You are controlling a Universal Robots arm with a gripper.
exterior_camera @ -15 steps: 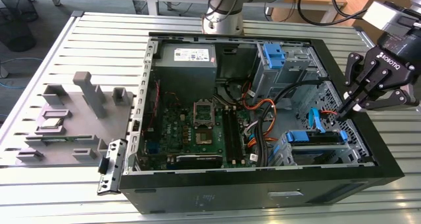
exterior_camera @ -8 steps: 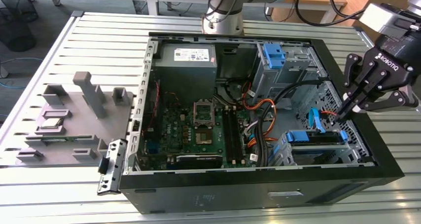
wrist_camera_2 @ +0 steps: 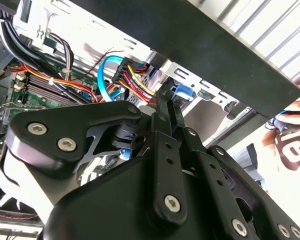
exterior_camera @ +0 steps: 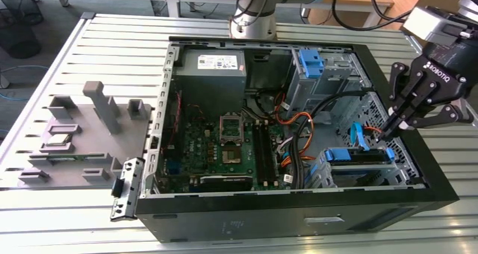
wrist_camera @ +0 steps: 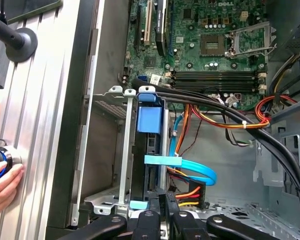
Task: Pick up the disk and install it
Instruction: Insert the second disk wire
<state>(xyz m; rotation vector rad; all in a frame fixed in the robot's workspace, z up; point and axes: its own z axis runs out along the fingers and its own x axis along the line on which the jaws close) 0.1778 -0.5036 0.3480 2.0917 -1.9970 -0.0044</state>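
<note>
The disk (exterior_camera: 357, 156) sits in the metal drive cage (exterior_camera: 325, 173) at the near corner of the open computer case, on the exterior view's right, with its blue bracket showing on top. In the first wrist view the disk (wrist_camera: 150, 150) is seen edge-on as a dark slab with a blue bracket tab, slotted between the cage rails. My gripper (exterior_camera: 387, 132) hangs just above the disk's cable end. Its fingers are nearly shut, most likely with something thin between them. In both wrist views the nearly shut fingertips (wrist_camera: 162, 200) (wrist_camera_2: 165, 97) point down at the disk's end by the blue data cable (wrist_camera: 195, 170).
The case (exterior_camera: 299, 209) holds a motherboard (exterior_camera: 224, 142), a grey power supply (exterior_camera: 211, 64), a second blue bracket (exterior_camera: 310, 61) and bundles of cables (exterior_camera: 299, 125). A grey fixture with parts (exterior_camera: 82, 136) lies at the exterior view's left. A person's hand (wrist_camera: 2, 175) rests beside the case.
</note>
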